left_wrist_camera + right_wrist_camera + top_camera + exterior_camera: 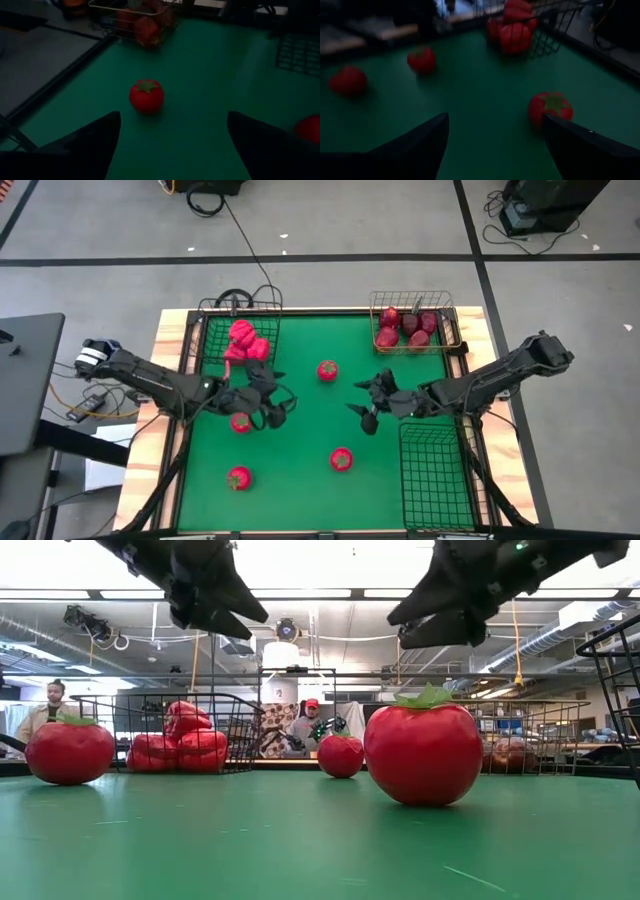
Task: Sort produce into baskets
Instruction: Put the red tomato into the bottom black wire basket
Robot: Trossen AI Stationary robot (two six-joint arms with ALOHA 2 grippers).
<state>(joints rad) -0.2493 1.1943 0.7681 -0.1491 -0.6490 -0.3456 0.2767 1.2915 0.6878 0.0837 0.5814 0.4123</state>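
From overhead I have both hands over the green worktop, each with its fingers spread wide and nothing between them. My left hand hangs left of centre; one tomato lies on the mat just beside it at about 7 o'clock, partly under the arm, and another tomato lies near it at about 2 o'clock. That second tomato shows in the left wrist view, ahead of the parted fingers and apart from them. My right hand hangs right of centre, with that same tomato at roughly 11 o'clock from it and a third tomato at about 7 o'clock, well apart. A fourth tomato sits near the worktop's front left. The red peppers are piled in the black wire basket at the back left, the dark apples in the gold wire basket at the back right, and a longer black basket stands at the front right. In the low view both hands hang above the mat, clear of the tomatoes.
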